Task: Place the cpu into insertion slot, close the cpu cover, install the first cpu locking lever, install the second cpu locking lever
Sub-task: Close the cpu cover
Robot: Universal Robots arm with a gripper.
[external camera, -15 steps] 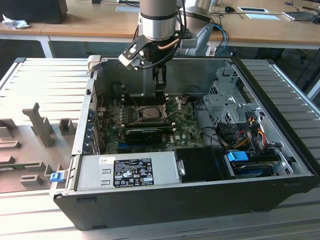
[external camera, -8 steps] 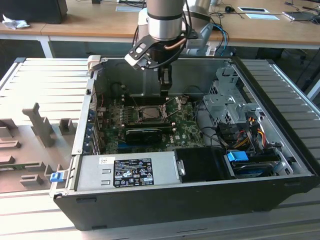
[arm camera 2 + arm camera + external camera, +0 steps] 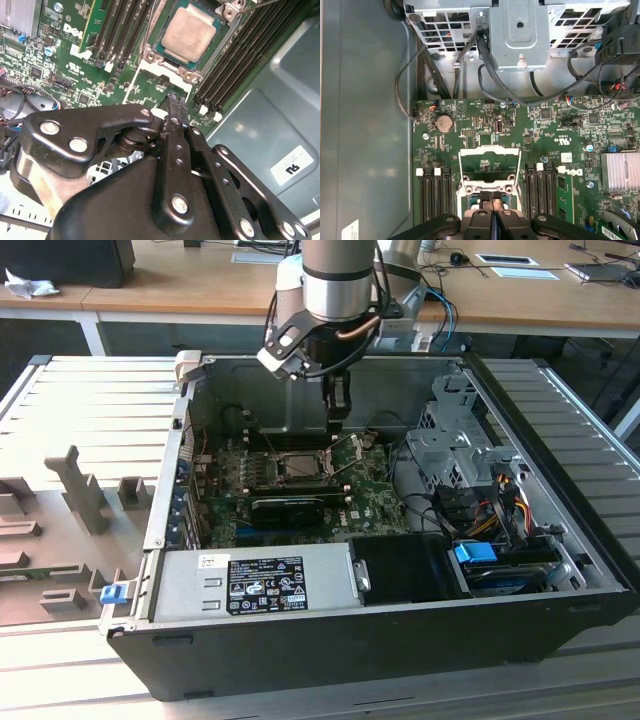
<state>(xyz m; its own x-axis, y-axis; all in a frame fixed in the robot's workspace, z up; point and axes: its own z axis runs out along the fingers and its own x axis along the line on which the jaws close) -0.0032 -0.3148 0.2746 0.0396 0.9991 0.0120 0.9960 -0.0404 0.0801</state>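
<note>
The cpu [image 3: 187,32], a small square chip with a pale silvery-tan face, lies flat in the insertion slot [image 3: 151,57] on the green motherboard. The slot [image 3: 300,466] sits mid-board inside the open computer case. In the first wrist view the cpu cover [image 3: 490,148], a thin silvery frame with a square window, is swung open and lies back on the board beyond the socket. My black gripper [image 3: 338,415] hangs just above the socket's edge. Its fingers are pressed together with nothing between them, as both wrist views show at the gripper [image 3: 174,97] [image 3: 491,196].
Black memory slots [image 3: 432,195] flank the socket on both sides. A long black expansion card [image 3: 290,505] lies in front of it. A metal drive cage [image 3: 450,440] with cables stands at the exterior view's right, and a power supply [image 3: 255,580] at the front. A finned heatsink [image 3: 620,170] sits on the board.
</note>
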